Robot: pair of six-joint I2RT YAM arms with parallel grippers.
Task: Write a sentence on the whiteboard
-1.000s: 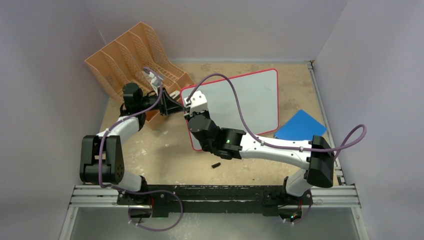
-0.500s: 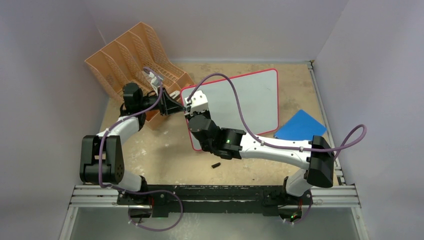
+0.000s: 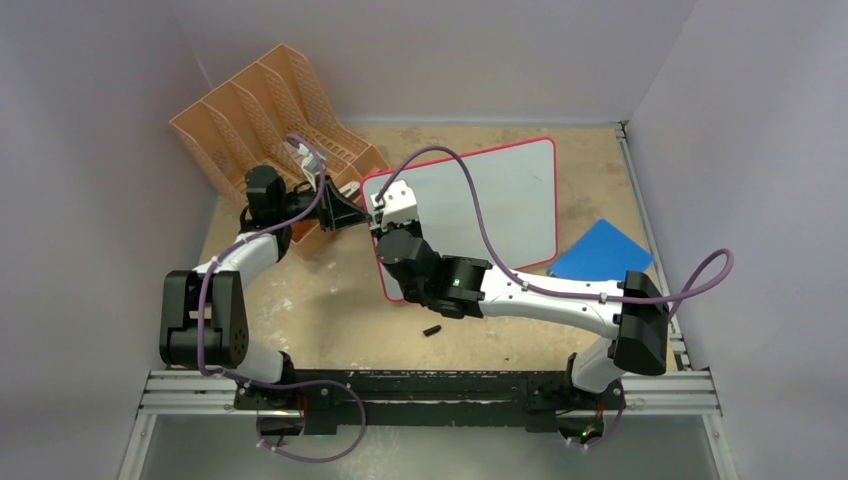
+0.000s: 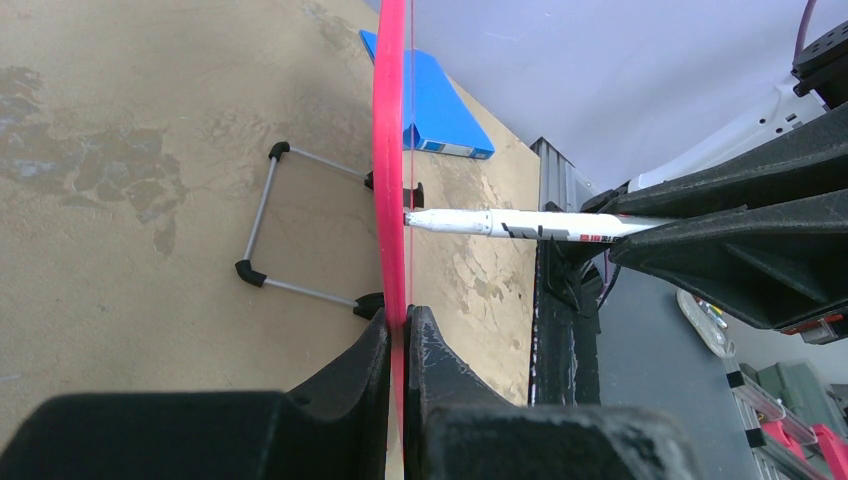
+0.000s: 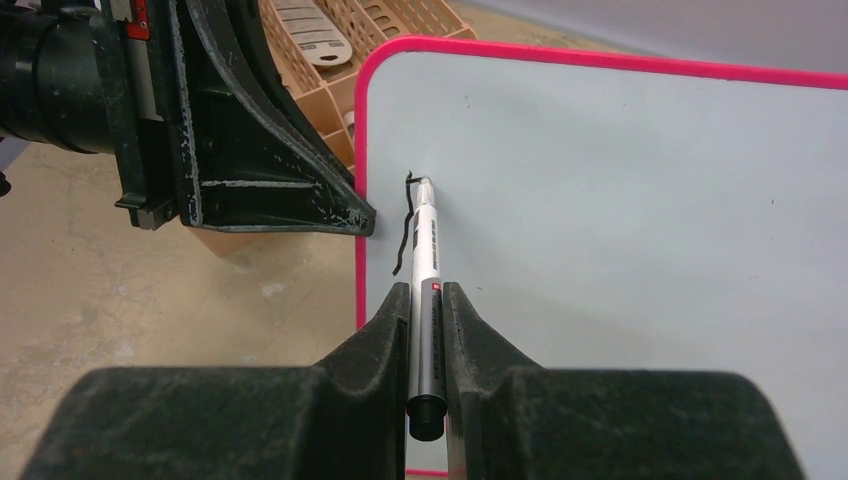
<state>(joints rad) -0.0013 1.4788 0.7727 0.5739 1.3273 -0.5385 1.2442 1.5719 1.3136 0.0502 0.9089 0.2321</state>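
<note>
Right pincer [image 5: 427, 292] is squeezed shut on a silver-white pen [image 5: 426, 235], holding it near its black back end, tip pressed onto the whiteboard [image 5: 620, 200]. Left pincer [image 4: 403, 322] comes in from 9 o'clock and is pinched tight on the board's pink frame, the two claws nearly touching each other there.

So far the writing is just one thin black squiggle [image 5: 402, 228] right beside the pen tip, hugging the board's 9 o'clock edge. Seen from overhead, the board sits mid-table and a bit toward 1 o'clock, propped on a wire stand [image 4: 262, 215] with little black feet.

Only container around is the orange mesh file rack [image 3: 270, 110] at about 11 o'clock, just behind the left pincer. One slot has a pale ridged thing [image 5: 305, 22] lying in it, can't tell what it is. The taller slots at the back look bare from above.

Surface stuff, near to far: a metal rail [image 3: 450, 392] with both arm bases bolted on at 6 o'clock, then a small black cap [image 3: 432, 329] lying loose just this side of the board's near corner. A blue pad [image 3: 600, 252] lies flat at 3 o'clock, tucked against the board's corner. The tabletop [image 3: 330, 300] is tan and blotchy with pale scuffs. Plain pale grey walls [image 3: 450, 50] box it in on three sides.
</note>
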